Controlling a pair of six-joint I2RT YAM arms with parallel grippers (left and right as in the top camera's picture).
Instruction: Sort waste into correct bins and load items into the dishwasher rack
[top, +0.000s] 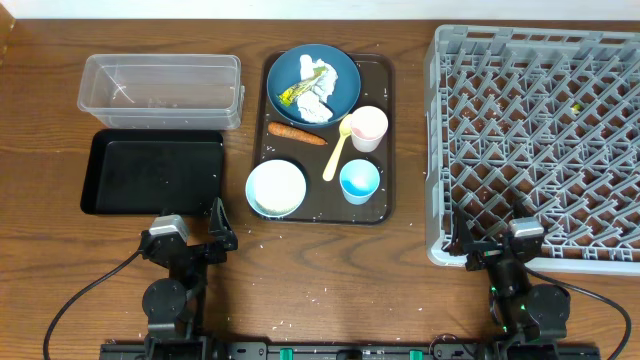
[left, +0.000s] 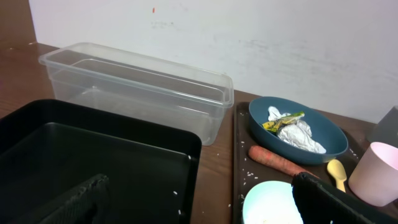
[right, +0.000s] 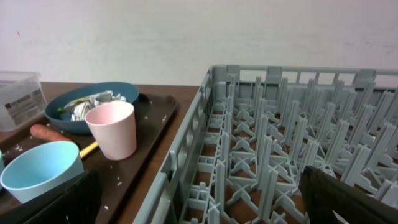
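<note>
A dark blue plate (top: 313, 82) holds crumpled white paper (top: 316, 106) and a yellow-green wrapper (top: 296, 93). An orange carrot (top: 296, 133), pink cup (top: 368, 127), yellow spoon (top: 337, 150), light blue bowl (top: 276, 187) and small light blue cup (top: 359, 181) lie on the brown serving tray (top: 386, 100), with rice grains (left: 247, 175) scattered on it. The clear tub (top: 160, 90) and black tray (top: 150, 170) sit at the left, the grey rack (top: 540, 140) at the right. My left gripper (top: 192, 228) (left: 199, 205) and right gripper (top: 495, 240) (right: 202, 205) are open and empty.
The brown tray's rim stands between the black tray and the rack. The rack's near left corner (right: 180, 162) is just to the left of my right gripper. A white wall (left: 249, 37) closes the far side. Bare wood (top: 330, 270) lies along the front.
</note>
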